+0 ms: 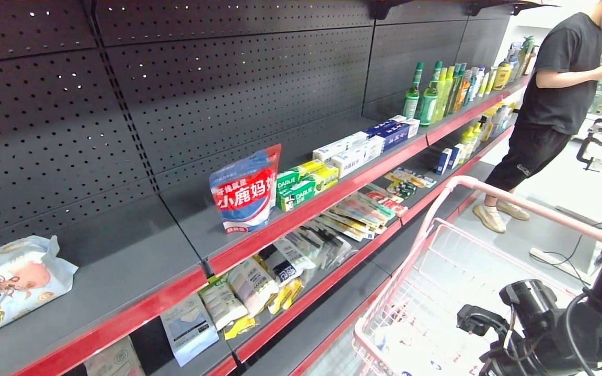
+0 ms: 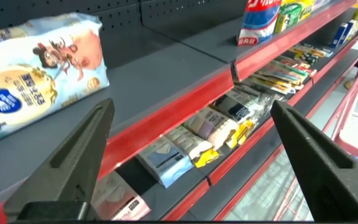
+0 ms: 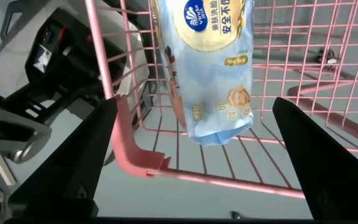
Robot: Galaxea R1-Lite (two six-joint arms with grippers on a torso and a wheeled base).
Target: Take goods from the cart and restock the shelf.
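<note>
Holds left gripper [image 2: 191, 104] spread and empty above the shelf [image 2: 166, 74], near a pack [image 2: 36, 62] lying there; holds right gripper [image 3: 194, 102] spread and empty over the cart [image 3: 126, 146], a blue pack [image 3: 210, 56] inside.

Pink cart [image 3: 124, 134], seemingly pale-blue pouch [image 3: 213, 68]

Bare shelf gap btw two packs; cart rim tight by the pack.
Upper shelf board [image 1: 123, 256] lies bare btw the wipes pack [image 1: 11, 284] at robot's left and the upright red-blue pouch [image 1: 247, 190]. Pegboard back panel [image 1: 71, 130] closes it behind, w/ open air above. Boxes [image 1: 301, 188] crowd the board right of the pouch. In the pink cart [image 3: 132, 149], a blue pack [image 3: 210, 62] sits near the corner rim, poss. touching the wire wall.
</note>
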